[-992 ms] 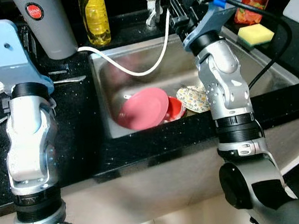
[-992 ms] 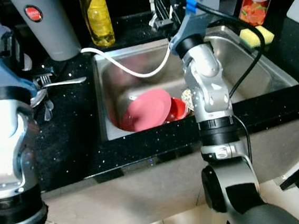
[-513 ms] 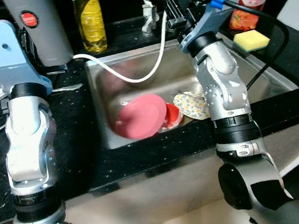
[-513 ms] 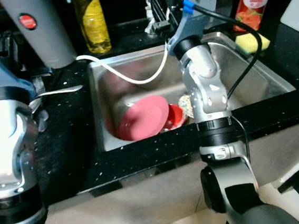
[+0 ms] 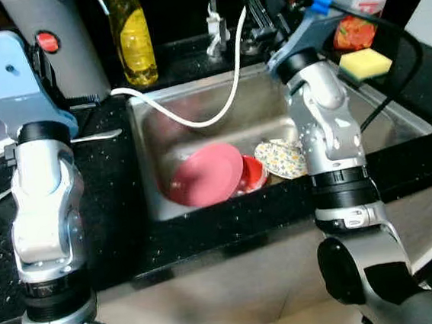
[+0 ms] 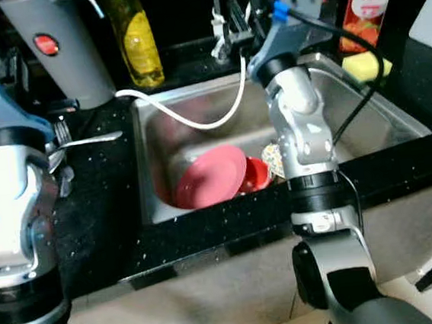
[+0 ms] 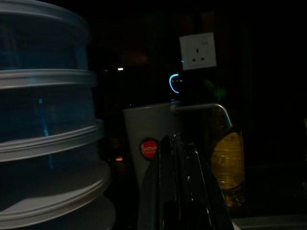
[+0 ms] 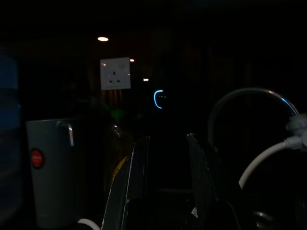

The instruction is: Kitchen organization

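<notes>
A pink plate leans in the steel sink, against a red bowl and a flower-patterned plate. My right gripper is raised over the sink's back edge, close to the tap. In the right wrist view the right gripper is open and holds nothing. My left arm stands over the black counter to the left of the sink. The left wrist view shows the left gripper shut and empty, aimed at a grey flask.
A white hose loops from the tap across the sink to the grey flask. A yellow bottle stands behind the sink. A yellow sponge and a red packet sit at the right. A fork lies on the counter; stacked plastic tubs are on the left.
The whole picture has shifted a little, so the camera moved. Both arms hold much the same pose and the dishes in the sink have not moved.
</notes>
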Controlling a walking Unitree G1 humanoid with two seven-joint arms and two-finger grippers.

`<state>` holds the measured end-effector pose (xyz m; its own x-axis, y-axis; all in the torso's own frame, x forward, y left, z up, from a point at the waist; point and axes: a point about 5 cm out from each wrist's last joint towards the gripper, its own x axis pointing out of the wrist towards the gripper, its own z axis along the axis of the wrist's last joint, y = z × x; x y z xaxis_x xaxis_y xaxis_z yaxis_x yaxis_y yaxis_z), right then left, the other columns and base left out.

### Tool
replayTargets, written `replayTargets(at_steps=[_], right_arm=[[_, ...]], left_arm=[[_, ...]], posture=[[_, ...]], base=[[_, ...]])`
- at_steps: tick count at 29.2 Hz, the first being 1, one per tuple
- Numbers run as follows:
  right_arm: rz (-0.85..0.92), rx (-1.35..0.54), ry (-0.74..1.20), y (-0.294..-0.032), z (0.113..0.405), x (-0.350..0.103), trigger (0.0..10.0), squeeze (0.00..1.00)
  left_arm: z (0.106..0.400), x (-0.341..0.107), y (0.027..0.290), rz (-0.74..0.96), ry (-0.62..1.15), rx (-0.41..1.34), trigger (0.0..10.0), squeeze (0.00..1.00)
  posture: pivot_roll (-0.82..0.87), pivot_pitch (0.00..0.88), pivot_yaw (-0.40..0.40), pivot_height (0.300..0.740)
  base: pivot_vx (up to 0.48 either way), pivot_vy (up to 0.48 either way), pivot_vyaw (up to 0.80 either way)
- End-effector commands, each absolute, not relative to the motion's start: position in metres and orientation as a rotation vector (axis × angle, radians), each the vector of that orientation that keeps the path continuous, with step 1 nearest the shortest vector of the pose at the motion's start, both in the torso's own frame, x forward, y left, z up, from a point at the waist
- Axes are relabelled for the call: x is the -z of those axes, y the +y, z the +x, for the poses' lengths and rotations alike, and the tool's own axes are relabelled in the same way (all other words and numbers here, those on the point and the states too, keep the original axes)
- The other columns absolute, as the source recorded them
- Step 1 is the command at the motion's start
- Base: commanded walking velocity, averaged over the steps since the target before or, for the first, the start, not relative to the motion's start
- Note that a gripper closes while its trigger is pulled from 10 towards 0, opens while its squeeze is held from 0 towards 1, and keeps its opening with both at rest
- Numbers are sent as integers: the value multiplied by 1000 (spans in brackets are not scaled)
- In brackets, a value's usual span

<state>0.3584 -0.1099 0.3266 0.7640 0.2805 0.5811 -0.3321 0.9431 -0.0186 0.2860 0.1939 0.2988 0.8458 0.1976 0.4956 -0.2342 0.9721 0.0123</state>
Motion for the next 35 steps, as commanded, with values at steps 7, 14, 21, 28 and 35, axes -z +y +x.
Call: replayTargets(at_steps=[7, 14, 21, 28, 35], right_arm=[[90, -349, -614, -106, 359, -327, 10000, 0], [71, -379, -602, -103, 359, -326, 10000, 0], [16, -464, -559, -88, 359, -317, 10000, 0], [46, -538, -521, -73, 364, -312, 10000, 0], [66, -569, -528, -61, 364, -316, 10000, 0]], left_arm=[[288, -292, 197, 96, -466, -254, 10000, 0], [298, -274, 213, 212, -275, -334, 10000, 0], [299, -248, 250, 281, -32, -439, 10000, 0], [282, -257, 272, 277, -39, -513, 10000, 0], [282, -261, 252, 235, -103, -429, 10000, 0]], posture=[[123, 0, 37, 740], [125, 0, 34, 740], [135, 0, 20, 740], [192, 0, -61, 740], [177, 1, -49, 740]], base=[[0, 0, 0], [0, 0, 0], [0, 0, 0], [0, 0, 0], [0, 0, 0]])
